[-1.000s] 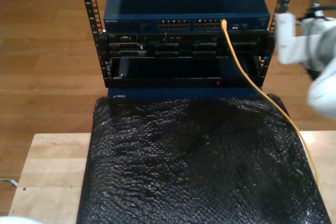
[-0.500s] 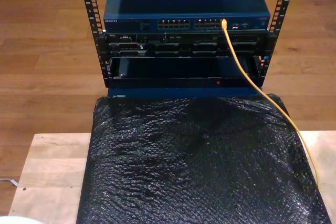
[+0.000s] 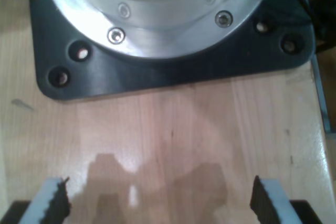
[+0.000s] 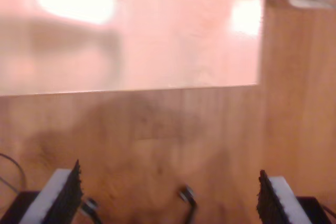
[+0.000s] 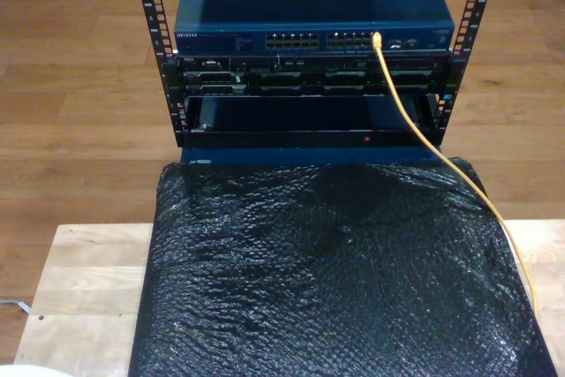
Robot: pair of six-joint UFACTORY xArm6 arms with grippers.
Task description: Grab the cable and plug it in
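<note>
Risk: the plug looks seated in the blue switch already, so the job reads as done or nearly so; a snag on the long loose run could tug it back out.
Cause: the cable hangs free from the switch face and drapes over the black sheet below the switch, where a passing arm could catch it.
Risk 2: a plug not fully clicked home would slip out; the latch is too small to judge.
Cable, look: thin, yellow-orange, 1 smooth curve, no kinks visible.
Cable, place: tip in a port toward the exterior view's right end of the switch's port row; the run drops past the rack under the switch, then crosses the sheet's edge.
First gripper: spread wide, nothing between the pads, above a pale wooden board, near a black base plate.
Second gripper: spread wide, holding nothing, over a wooden floor.
</note>
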